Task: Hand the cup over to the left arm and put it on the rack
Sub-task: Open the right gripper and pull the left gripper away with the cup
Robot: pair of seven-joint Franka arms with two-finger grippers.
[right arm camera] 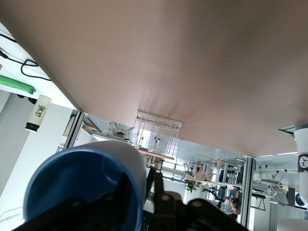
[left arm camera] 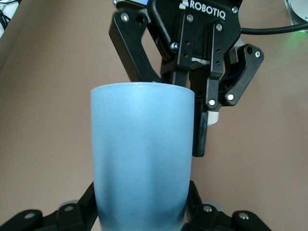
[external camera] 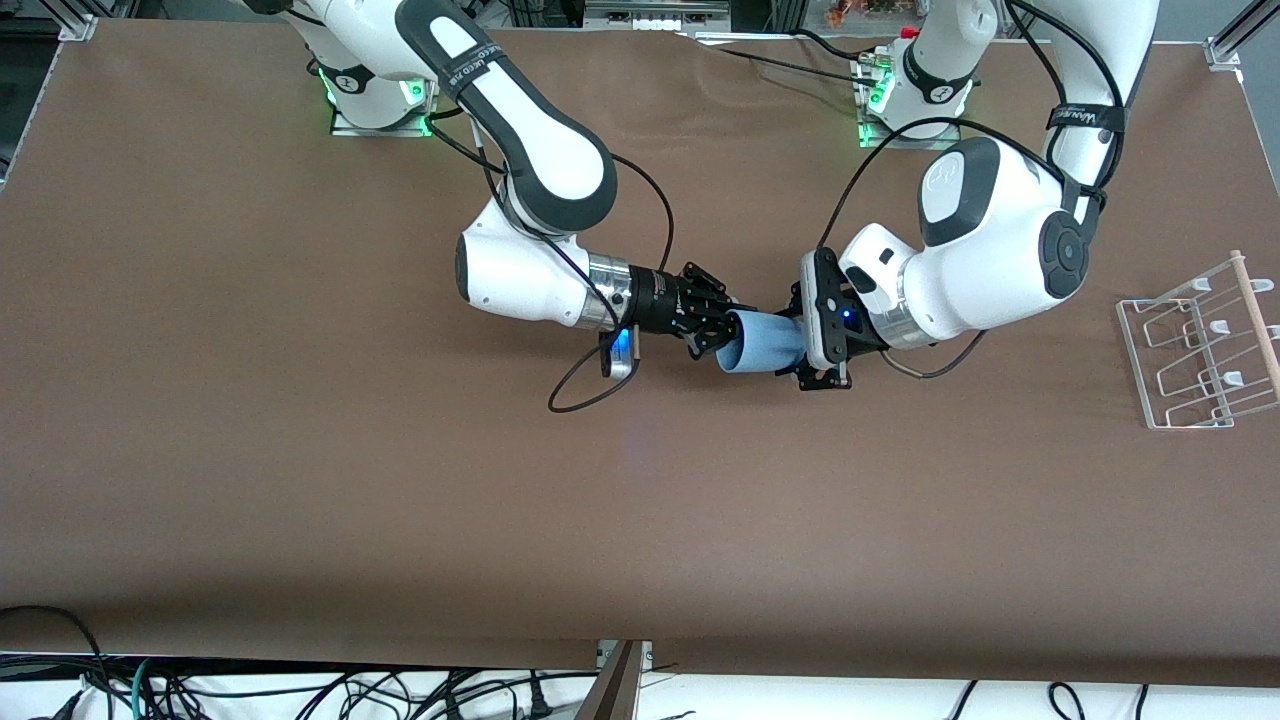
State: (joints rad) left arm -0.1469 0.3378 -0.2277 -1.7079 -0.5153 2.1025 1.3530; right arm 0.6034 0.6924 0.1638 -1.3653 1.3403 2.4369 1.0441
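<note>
The brown surface (external camera: pixel 300 450) lies bare across the right arm's end and along the whole strip nearest the front camera, so there is wide open room on every side of the two arms, which meet above its middle.

From the right arm's base the right arm (external camera: pixel 530 150) reaches down to the right gripper (external camera: pixel 722 325), a black linkage hand marked Robotiq. One of its fingers (left arm camera: pixel 199 137) lies along the outside of the cup's wall near the rim and another goes inside the mouth — its jaws are opening off the rim of the cup (external camera: pixel 765 345).

The light-blue cup hangs in the air on its side over the middle of the surface, mouth toward the right gripper, base toward the left gripper (external camera: pixel 812 345). The left gripper's black fingers (left arm camera: pixel 82 204) flank the cup's narrow end on both sides; they press it, though the cup fills the left wrist view and cuts off the fingertips.

The left arm (external camera: pixel 990 240) bends back to its base.

At the left arm's end stands the rack (external camera: pixel 1195 345), clear-framed with a wooden rod (external camera: pixel 1258 322), well apart from both grippers — nothing lies between.
</note>
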